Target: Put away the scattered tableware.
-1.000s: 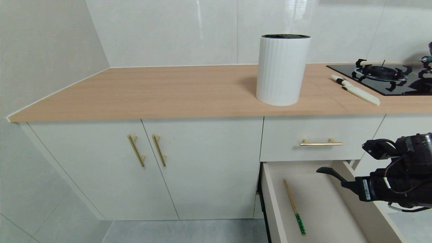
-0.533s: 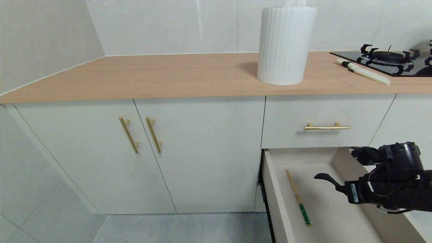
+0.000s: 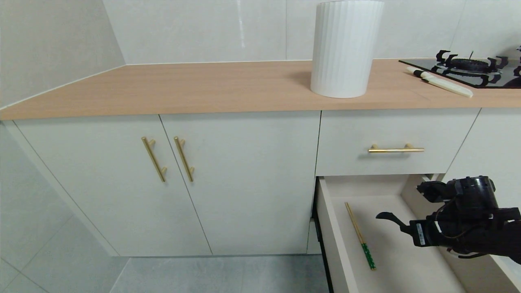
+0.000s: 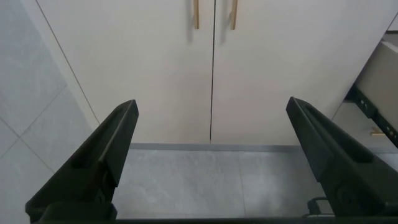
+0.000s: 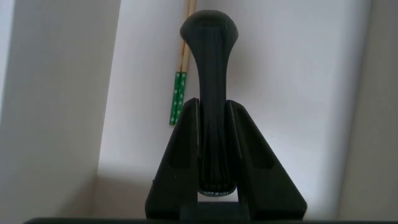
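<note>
Black, slim and round-ended, a utensil [image 5: 208, 37] sits clamped between the closed fingers of the right gripper [image 5: 212, 107]; we cannot tell what kind of utensil it is; it hangs above the pale floor of the open drawer [image 3: 331, 236], toward the drawer's right side; inside the drawer we see a pair of wooden chopsticks [image 3: 360, 236] lying flat near the left wall, green ends toward the front, apart from the held utensil; the left gripper [image 4: 211, 109] is spread wide with nothing between its fingers, and it faces the cabinet doors [image 3: 163, 183] and the grey floor; above the open drawer a second drawer front with a gold handle [image 3: 395, 149] is closed; on the wooden countertop [image 3: 203, 87] a white ribbed holder [image 3: 344, 49] stands upright; a pale knife [image 3: 441, 84] with a dark band lies to its right, just beside the black stove [image 3: 468, 69].
</note>
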